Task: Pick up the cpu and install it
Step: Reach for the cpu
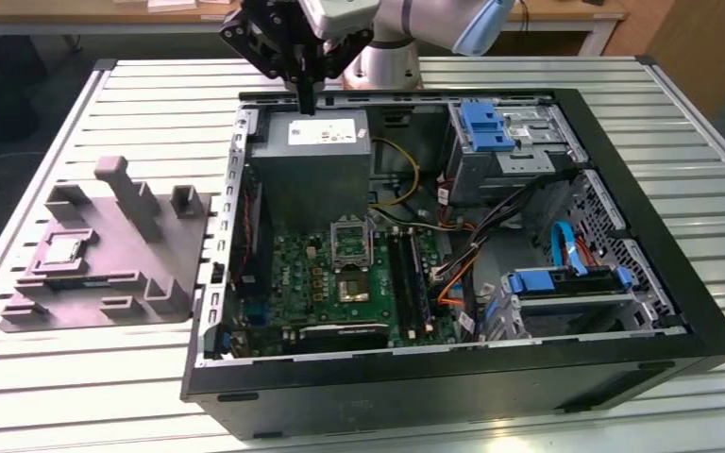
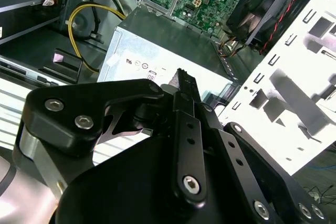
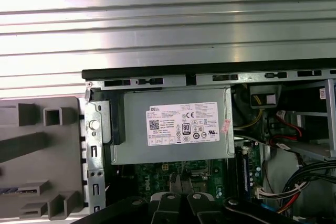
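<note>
1. I've got my pincer (image 1: pixel 306 102) over the power supply (image 1: pixel 328 132) inside the computer case (image 1: pixel 463 387), fingers pressed together, gripping nothing.
2. The cpu (image 1: pixel 63 251) lies in the grey tray (image 1: pixel 148 283), near the table (image 1: pixel 35 377) edge on the exterior view's left.

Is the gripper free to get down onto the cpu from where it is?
Probably yes: the cpu lies uncovered on the grey tray outside the case, and the gripper hangs above the power supply. The tray's posts beside it may crowd the jaws.
</note>
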Robot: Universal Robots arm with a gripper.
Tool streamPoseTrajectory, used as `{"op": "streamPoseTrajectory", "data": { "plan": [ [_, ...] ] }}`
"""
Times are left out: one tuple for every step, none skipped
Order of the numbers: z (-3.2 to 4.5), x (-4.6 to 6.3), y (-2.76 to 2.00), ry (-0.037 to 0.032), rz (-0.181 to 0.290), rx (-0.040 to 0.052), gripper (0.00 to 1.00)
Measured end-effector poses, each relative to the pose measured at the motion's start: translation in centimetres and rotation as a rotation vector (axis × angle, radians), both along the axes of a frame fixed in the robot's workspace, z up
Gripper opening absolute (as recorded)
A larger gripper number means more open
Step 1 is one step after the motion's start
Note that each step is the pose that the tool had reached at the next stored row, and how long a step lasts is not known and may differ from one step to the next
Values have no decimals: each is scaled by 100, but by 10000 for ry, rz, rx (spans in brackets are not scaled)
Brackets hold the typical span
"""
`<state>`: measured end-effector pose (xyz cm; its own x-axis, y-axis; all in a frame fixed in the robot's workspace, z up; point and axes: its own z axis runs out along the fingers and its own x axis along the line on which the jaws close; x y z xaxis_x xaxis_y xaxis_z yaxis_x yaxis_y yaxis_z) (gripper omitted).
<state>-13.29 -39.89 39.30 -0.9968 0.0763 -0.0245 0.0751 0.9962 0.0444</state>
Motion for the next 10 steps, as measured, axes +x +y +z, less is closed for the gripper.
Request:
{"op": "streamPoseTrajectory", "data": {
  "plan": [
    [0,-2,0,0,0,0,11],
    [0,-3,0,0,1,0,11],
    [0,-5,0,0,1,0,11],
    [-1,-7,0,0,0,0,11],
    [-1,-9,0,0,0,0,11],
    [-1,-13,0,0,0,0,11],
    [-2,-18,0,0,0,0,11],
    [-2,-18,0,0,0,0,11],
    [-2,-20,0,1,0,0,11],
    [-2,-22,0,1,0,0,11]
  ]
}}
